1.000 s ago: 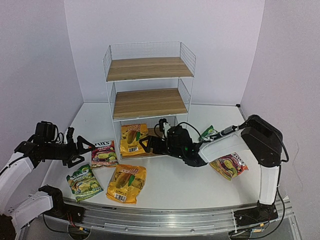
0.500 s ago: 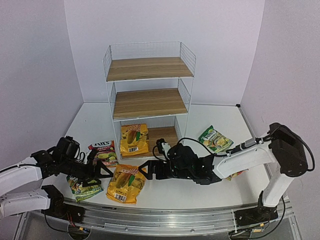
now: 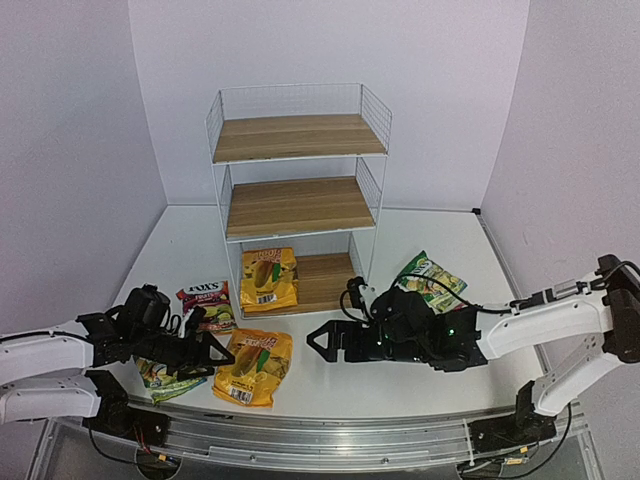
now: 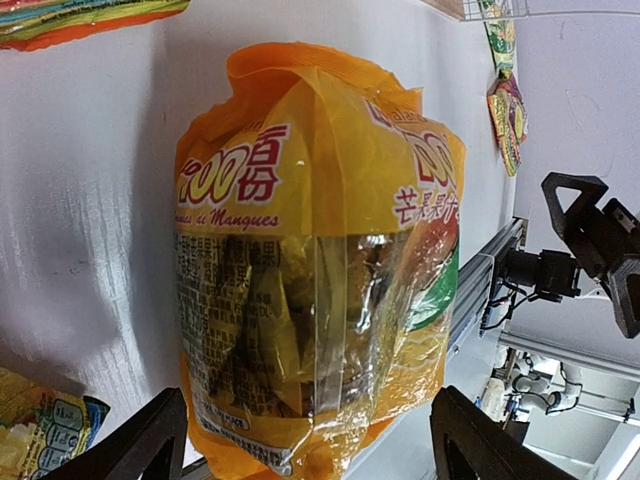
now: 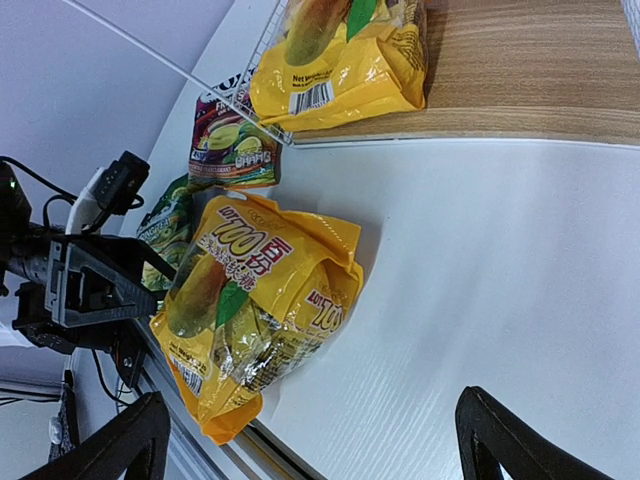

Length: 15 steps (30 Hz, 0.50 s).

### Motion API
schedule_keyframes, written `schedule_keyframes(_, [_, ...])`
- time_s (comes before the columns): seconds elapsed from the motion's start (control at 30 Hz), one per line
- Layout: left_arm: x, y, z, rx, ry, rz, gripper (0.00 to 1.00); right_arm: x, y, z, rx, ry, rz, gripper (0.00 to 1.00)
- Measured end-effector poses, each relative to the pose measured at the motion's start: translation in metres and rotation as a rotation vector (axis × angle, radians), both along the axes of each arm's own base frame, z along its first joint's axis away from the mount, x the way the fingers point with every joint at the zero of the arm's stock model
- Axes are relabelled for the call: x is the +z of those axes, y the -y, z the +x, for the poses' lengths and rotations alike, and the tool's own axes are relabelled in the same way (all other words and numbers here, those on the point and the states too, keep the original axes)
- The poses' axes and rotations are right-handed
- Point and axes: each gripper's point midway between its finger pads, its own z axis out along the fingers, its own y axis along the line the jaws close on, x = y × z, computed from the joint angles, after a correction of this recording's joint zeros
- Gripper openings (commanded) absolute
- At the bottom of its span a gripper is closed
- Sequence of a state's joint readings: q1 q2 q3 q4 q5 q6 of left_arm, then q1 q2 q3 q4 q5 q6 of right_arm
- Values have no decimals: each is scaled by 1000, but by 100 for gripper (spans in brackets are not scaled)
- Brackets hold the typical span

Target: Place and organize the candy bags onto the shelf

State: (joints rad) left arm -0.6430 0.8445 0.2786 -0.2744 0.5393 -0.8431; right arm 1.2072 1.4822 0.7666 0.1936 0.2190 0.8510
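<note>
Yellow bag [image 3: 254,365] separates left tool [image 3: 214,352], right tool [image 3: 318,342].

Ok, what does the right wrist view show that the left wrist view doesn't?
Only the right wrist view shows the shelf's bottom board with the shelved yellow bag resting on it. Only the left wrist view shows the distant green bag and the distant red bag. Both views show the loose yellow bag lying on the table.

White wire shelf [image 3: 300,205], three wood-grain boards, upright. Yellow bag [image 3: 268,280] on bottom board, left side. Second yellow bag [image 3: 253,365] flat in front. Red bag [image 3: 207,305] beside shelf's left. Green bag [image 5: 170,230] front left; second green bag [image 3: 432,277] right of shelf.
</note>
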Motion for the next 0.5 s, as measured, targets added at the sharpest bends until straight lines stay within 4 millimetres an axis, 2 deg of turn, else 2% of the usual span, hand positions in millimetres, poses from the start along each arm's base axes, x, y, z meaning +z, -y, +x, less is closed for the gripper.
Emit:
schedule_keyframes(0.07, [-3, 4, -1, -12, -2, -3, 79, 3, 1, 0, -2, 4, 3, 96])
schedule_keyframes(0.17, [-11, 12, -6, -38, -13, 19, 65, 5, 4, 0, -6, 9, -1, 96])
schedule_keyframes(0.33, [-29, 18, -12, -58, -38, 83, 27, 5, 16, -1, -19, 21, -9, 96])
schedule_keyframes(0.43, [-23, 29, -10, -73, -7, 73, 3, 8, 27, -1, -38, 35, -8, 95])
schedule_keyframes(0.5, [-16, 36, -9, -73, 17, 60, 0, 10, 34, 0, -53, 47, -4, 95])
